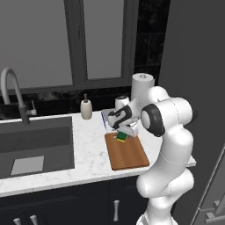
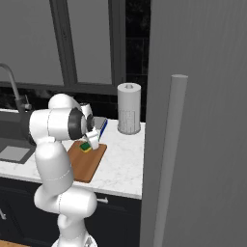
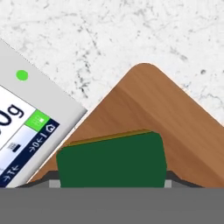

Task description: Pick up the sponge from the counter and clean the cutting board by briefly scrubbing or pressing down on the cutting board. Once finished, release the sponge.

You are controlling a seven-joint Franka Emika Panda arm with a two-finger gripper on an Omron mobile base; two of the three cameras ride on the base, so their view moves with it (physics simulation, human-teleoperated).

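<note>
Gripper (image 1: 123, 134) clamps sponge (image 1: 121, 137) on cutting board (image 1: 127, 154) far corner.
Grey-and-white box (image 3: 26, 131) just beside; paper towel roll (image 2: 129, 115), soap bottle (image 1: 86, 108) stand apart on counter (image 1: 90, 149).

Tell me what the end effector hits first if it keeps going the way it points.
The end effector points down with the sponge between its fingers, so the sponge would press into the cutting board first; whether they already touch is unclear.

Gripper (image 2: 89, 143) low over cutting board (image 2: 86, 166), sponge (image 2: 86, 146) at its fingertips on board's far end, paper towel roll (image 2: 129, 115) upright on counter (image 2: 123, 166) behind
</note>
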